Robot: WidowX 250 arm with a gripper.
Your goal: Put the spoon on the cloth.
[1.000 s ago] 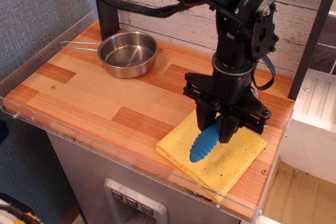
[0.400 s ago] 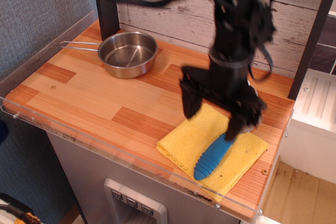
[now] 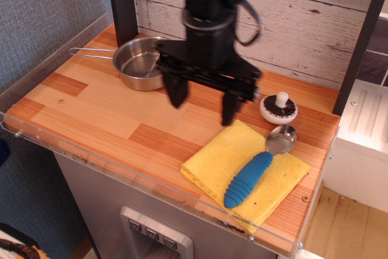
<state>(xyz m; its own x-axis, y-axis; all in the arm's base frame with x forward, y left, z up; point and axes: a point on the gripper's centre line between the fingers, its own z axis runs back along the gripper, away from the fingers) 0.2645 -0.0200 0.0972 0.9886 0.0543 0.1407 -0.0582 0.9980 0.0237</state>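
Note:
The spoon [image 3: 250,178] lies on the yellow cloth [image 3: 225,156] at the table's front right. Its blue ribbed handle rests across the cloth and its shiny metal bowl [image 3: 281,139] reaches just past the cloth's far edge. My gripper [image 3: 204,100] hangs above the bare table to the left of and behind the cloth. It is open and empty, with its two black fingers [image 3: 231,107] spread wide apart. It is blurred by motion.
A steel saucepan [image 3: 139,63] with a wire handle stands at the back left. A small white and dark knobbed object [image 3: 279,108] sits behind the cloth. A clear acrylic rim [image 3: 121,177] edges the table front. A dark post [image 3: 122,4] stands at the back.
The gripper let go of the spoon, which now lies on the cloth. It opened wide, rose and moved left and back, uncovering the spoon's bowl and the knobbed object.

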